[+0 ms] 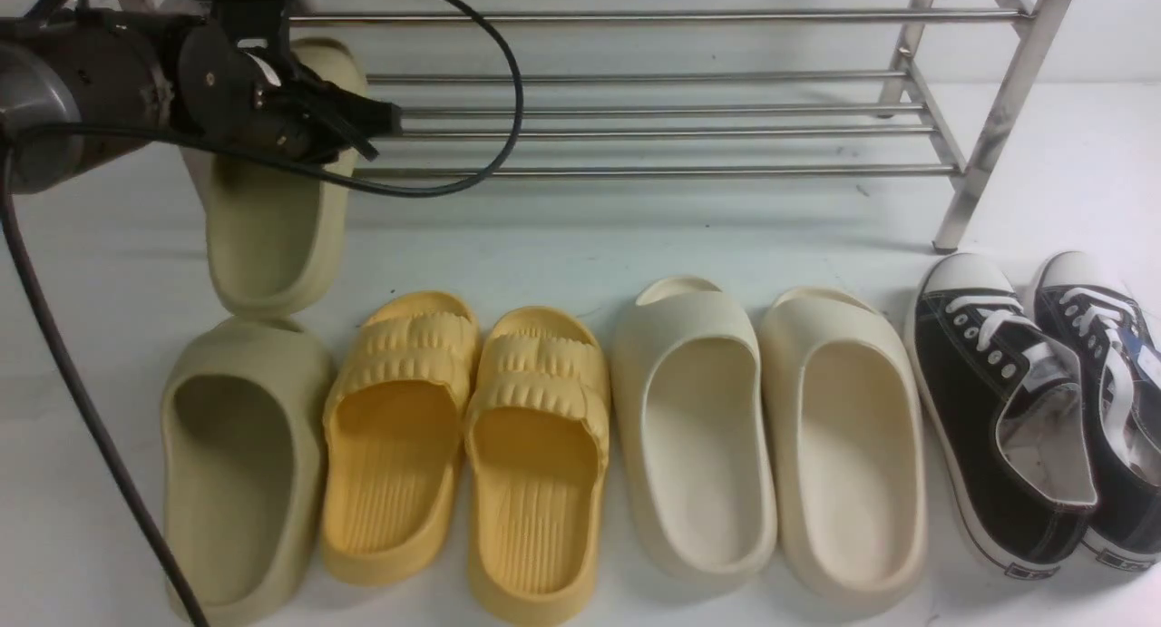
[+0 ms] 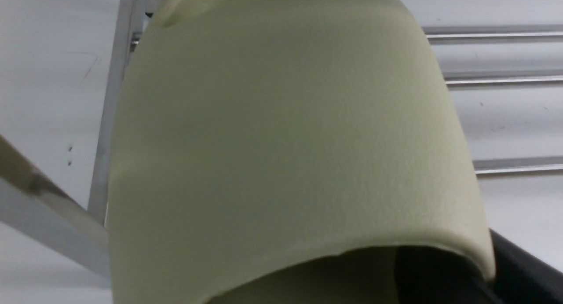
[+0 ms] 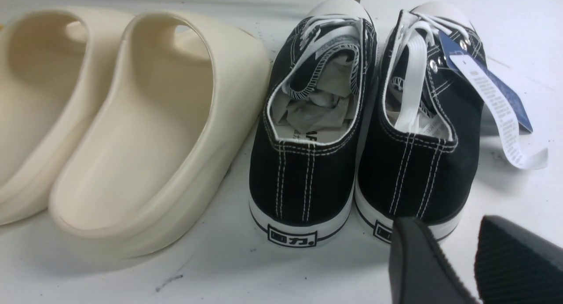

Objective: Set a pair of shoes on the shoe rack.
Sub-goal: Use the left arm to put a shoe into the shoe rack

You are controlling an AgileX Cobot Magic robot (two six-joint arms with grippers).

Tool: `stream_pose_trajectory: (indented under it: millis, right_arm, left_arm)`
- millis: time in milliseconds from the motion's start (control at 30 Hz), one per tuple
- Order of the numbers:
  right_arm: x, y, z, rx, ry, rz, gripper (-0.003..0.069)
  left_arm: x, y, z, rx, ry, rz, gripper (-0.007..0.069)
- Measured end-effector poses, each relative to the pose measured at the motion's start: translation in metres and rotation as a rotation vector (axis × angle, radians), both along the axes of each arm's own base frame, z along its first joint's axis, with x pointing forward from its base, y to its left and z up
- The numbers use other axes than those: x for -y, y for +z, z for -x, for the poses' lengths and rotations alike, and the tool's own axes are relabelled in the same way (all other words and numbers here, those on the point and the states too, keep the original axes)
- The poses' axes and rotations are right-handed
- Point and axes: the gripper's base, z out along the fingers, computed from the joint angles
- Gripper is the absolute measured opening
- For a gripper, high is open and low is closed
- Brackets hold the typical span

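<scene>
One olive slipper [image 1: 272,237] — in left gripper [image 1: 372,128]

We log plain olive-khaki slides [image 1: 240,482], ribbed yellow slides [image 1: 535,482], smooth cream slides [image 1: 689,427], black sneakers [image 1: 998,409] with white laces, silver rack [image 1: 1005,110].

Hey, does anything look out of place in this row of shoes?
One olive slide is out of line: it is held tilted in the left end effector before the rack, its mate in the row.
</scene>
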Motion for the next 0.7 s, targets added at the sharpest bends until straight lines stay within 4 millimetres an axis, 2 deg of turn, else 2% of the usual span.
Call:
stream_pose_trajectory:
  millis: [233, 500, 700]
  right_arm:
    - [0.0, 0.0, 0.0, 0.0, 0.0, 0.0, 0.0239]
    - [0.0, 0.0, 0.0, 0.0, 0.0, 0.0, 0.0239]
    - [0.0, 0.0, 0.0, 0.0, 0.0, 0.0, 0.0239]
  left_arm:
    - [0.003, -0.01, -0.022, 0.016, -0.001, -0.004, 0.0039]
    - [0.005, -0.002, -0.047, 0.075, -0.008, -0.015, 0.0039]
    - [0.007, -0.005, -0.061, 0.05, -0.012, -0.036, 0.0039]
